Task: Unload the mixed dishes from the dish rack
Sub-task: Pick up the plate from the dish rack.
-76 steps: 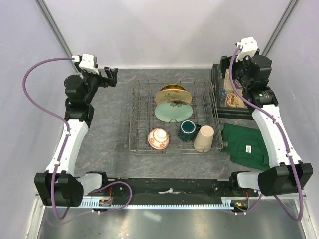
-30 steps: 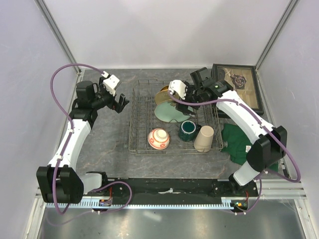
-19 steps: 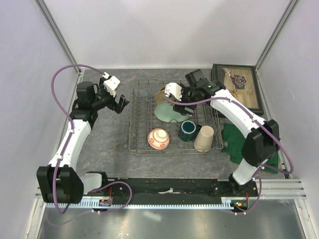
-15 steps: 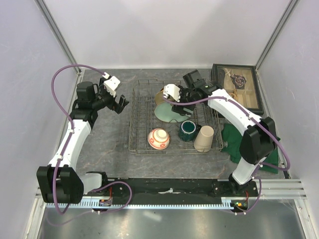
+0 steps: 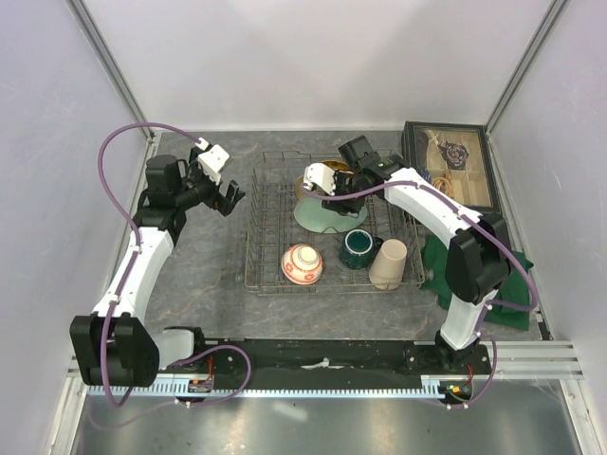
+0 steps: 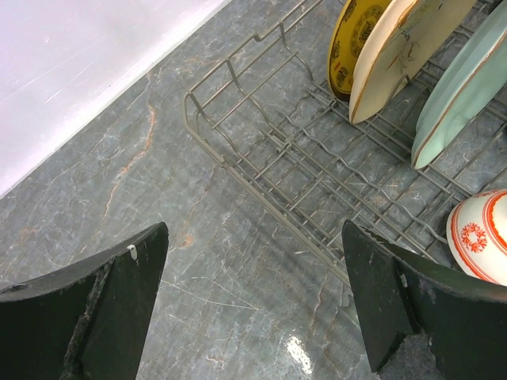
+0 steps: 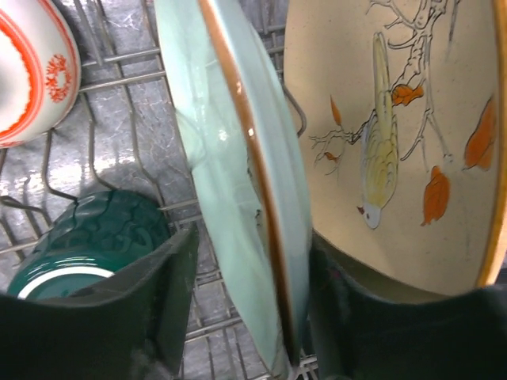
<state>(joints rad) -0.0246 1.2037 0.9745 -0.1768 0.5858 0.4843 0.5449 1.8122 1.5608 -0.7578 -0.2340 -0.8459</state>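
The grey wire dish rack (image 5: 261,237) holds a gold-brown patterned plate (image 5: 302,185) and a pale green plate (image 5: 322,216) on edge. In front of them sit a red-and-white bowl (image 5: 302,263), a dark green mug (image 5: 358,248) and a beige tumbler (image 5: 388,263). My right gripper (image 7: 252,245) straddles the pale green plate's (image 7: 230,158) rim. One finger sits against its back and a gap remains at the other. A cream bird-painted plate face (image 7: 396,142) stands just behind. My left gripper (image 6: 253,237) hangs open over bare table left of the rack (image 6: 261,158).
A dark glass-lidded box (image 5: 455,175) stands at the back right. A folded green cloth (image 5: 474,275) lies right of the rack, partly under my right arm. Grey marble table (image 5: 204,275) shows left of the rack. White walls close in the sides and back.
My right arm swung from the box to the rack, dropped over the pale green plate, and its jaws have narrowed. The left arm moved toward the rack's left side and now holds still.
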